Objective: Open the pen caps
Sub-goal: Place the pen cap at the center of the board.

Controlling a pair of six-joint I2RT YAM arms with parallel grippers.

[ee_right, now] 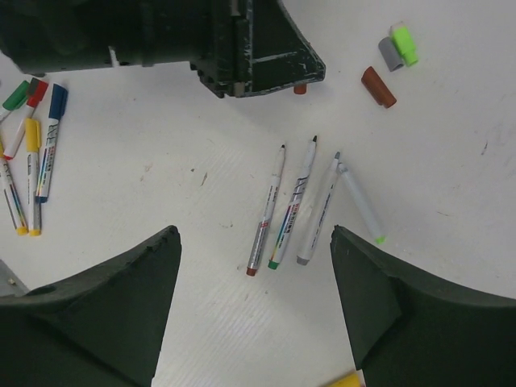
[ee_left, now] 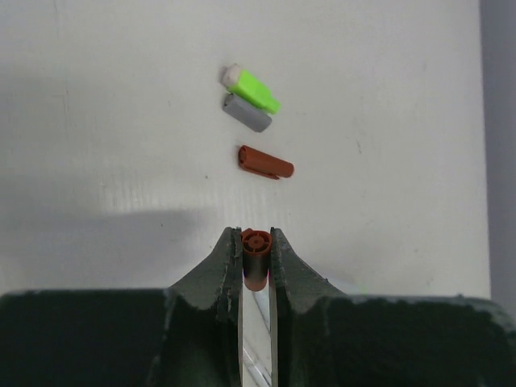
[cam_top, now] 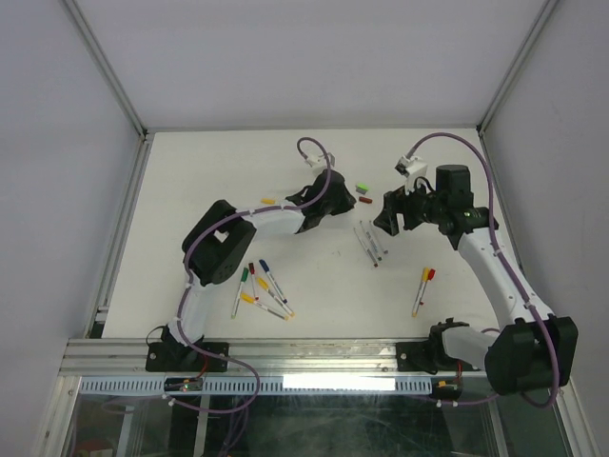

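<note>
- Toward the near left corner of the worktop point(cam_top: 181, 171) you have a cluster of capped pens point(cam_top: 259, 290). At least five are countable, with green, red, blue and two yellow caps; a sixth is too hard to make out.
- Nearer the far edge lies one small yellow piece point(cam_top: 267, 200), possibly a cap, but too small to be sure.
- Your left hand point(ee_left: 256, 235) is pinching a red cap point(ee_left: 255, 262) end-on between its pressed-together fingers.
- Just beyond it, toward the far edge, three caps lie loose. The green cap point(ee_left: 256, 90) and grey cap point(ee_left: 246, 112) are touching, and the dark red cap point(ee_left: 265, 162) is near them.
- Right of the worktop's middle, four uncapped pens point(ee_right: 302, 205) lie side by side.
- Your right hand point(ee_right: 255, 242) is spread wide over those four, holding nothing.
- By the near edge on the right, a pair of capped pens point(cam_top: 423, 288) remains, one yellow and one red.
- By my reckoning, four pens are opened and seven or so are left; the pinched cap has yet to be set down.
</note>
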